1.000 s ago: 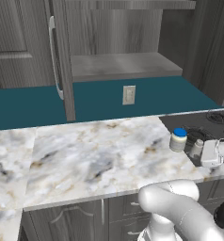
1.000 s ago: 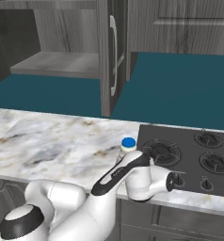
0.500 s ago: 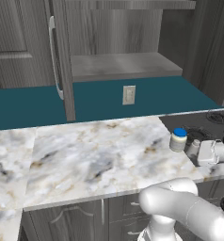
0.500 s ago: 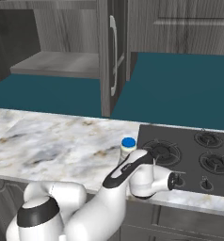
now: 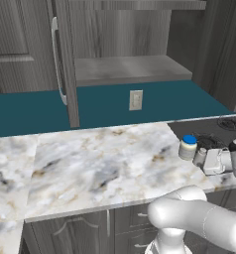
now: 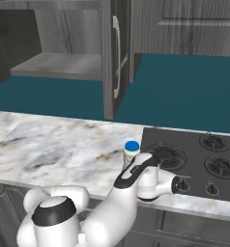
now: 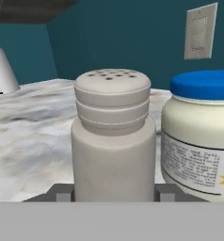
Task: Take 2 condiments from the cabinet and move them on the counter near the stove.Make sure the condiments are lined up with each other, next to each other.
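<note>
The slim pale grey shaker (image 7: 113,141) stands upright on the marble counter (image 5: 90,158), and my gripper (image 7: 113,194) is shut on its lower body. Right beside it stands the cream-white jar with the blue lid (image 7: 201,136), a narrow gap between them. From the left base view, the jar (image 5: 188,147) and the shaker (image 5: 201,156) sit side by side at the counter's right end, with my gripper (image 5: 208,161) just right of them, by the black stove (image 5: 216,134). The right base view shows the jar (image 6: 131,152) behind my arm. The cabinet (image 5: 125,69) is open, its shelf bare.
The open cabinet door (image 5: 65,64) with its silver handle hangs over the counter's back left. A wall outlet (image 5: 135,99) sits on the teal backsplash. Stove burners (image 6: 218,166) and front knobs (image 6: 182,183) lie right of the jar. Drawers run under the counter edge.
The arm's elbow has shifted slightly. The hand and the shaker have moved closer to the jar, the jar has stayed where it was, and the jaws have stayed shut.
</note>
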